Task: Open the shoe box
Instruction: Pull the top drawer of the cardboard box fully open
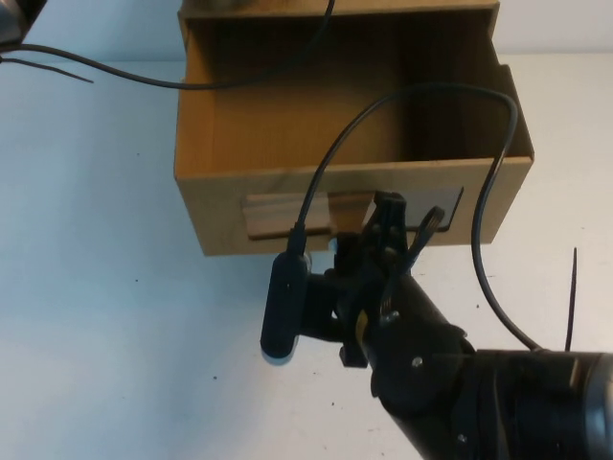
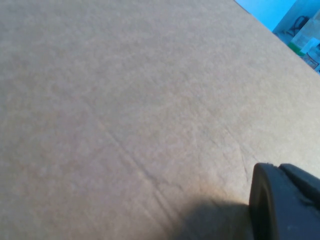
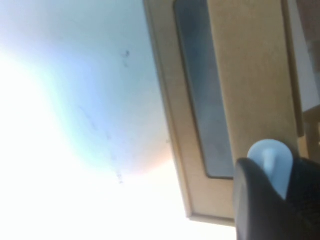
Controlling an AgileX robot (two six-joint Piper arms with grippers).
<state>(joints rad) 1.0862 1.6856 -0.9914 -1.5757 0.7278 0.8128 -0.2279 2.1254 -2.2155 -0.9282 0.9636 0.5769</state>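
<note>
The brown cardboard shoe box stands at the far middle of the table with its inside showing and its drawer pulled out toward the front from under the flat top. My right gripper is pressed up against the box's front wall, beside a grey cut-out window. In the right wrist view that wall and window fill the right part of the frame just past my right gripper. My left gripper sits right against a flat cardboard face; only the left arm's base shows in the high view.
The white table spreads out to the left and front of the box. Black cables loop over the box's front right corner, and another cable runs along the far left. A thin black rod stands at the right.
</note>
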